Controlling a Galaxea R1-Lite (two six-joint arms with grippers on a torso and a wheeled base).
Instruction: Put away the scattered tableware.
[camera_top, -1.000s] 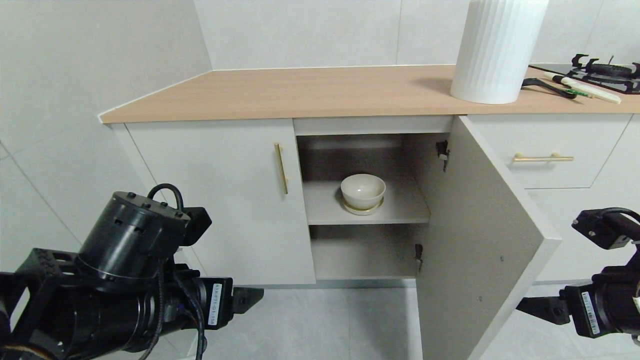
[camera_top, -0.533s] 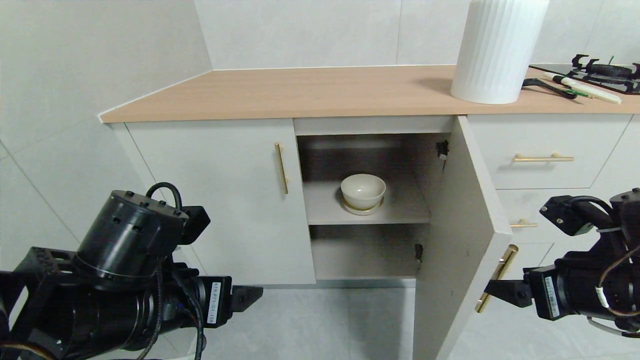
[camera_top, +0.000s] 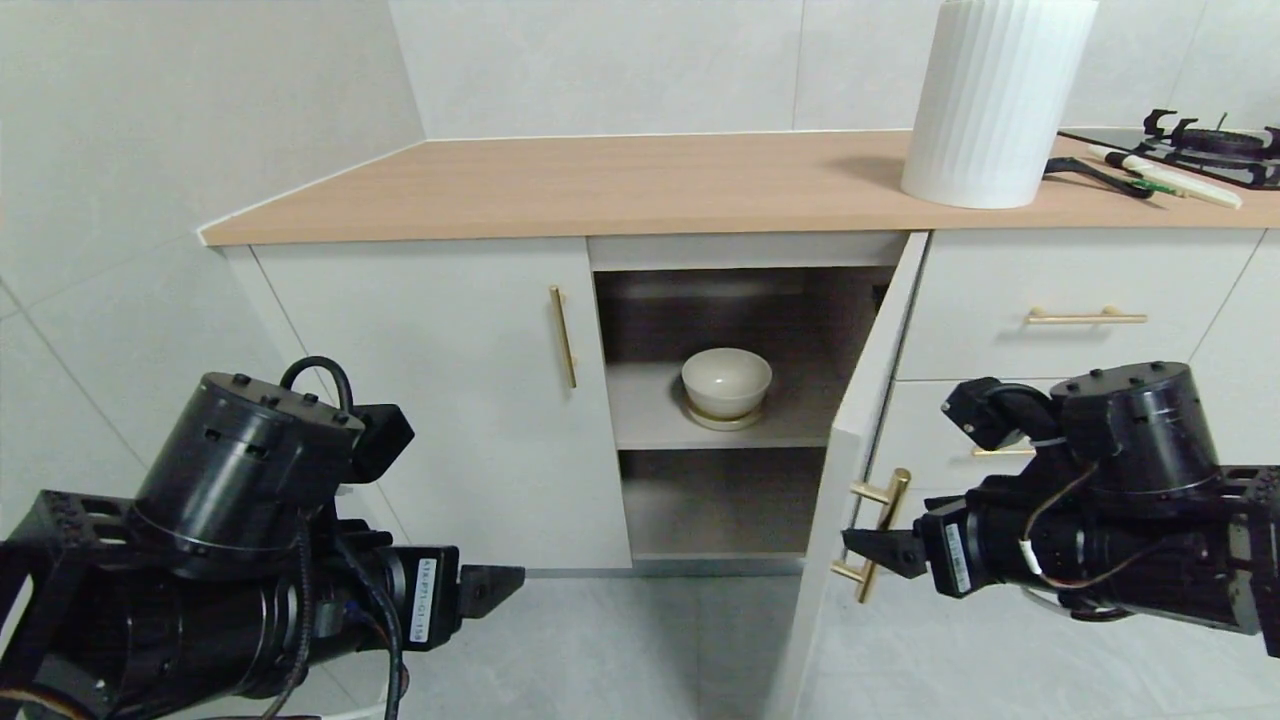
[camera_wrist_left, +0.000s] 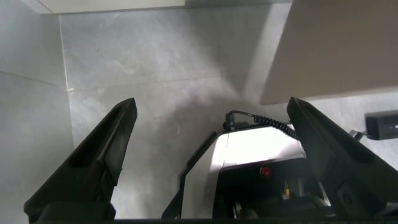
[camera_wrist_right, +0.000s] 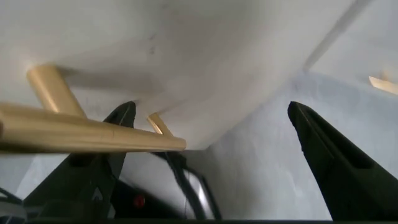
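with the bowl (camera_top: 726, 382) standing near the front edge of the cabinet shelf (camera_top: 650, 420), the right tool (camera_top: 868, 551), spread wide at the door handle (camera_top: 878, 530), should press the half-open door (camera_top: 850, 440) slowly and evenly until it shuts.

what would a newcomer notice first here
The half-open cabinet door, low in the middle, with the open right gripper at its gold handle. Behind it a pale bowl sits on the upper shelf, and a tall white ribbed vase stands on the counter at the right.
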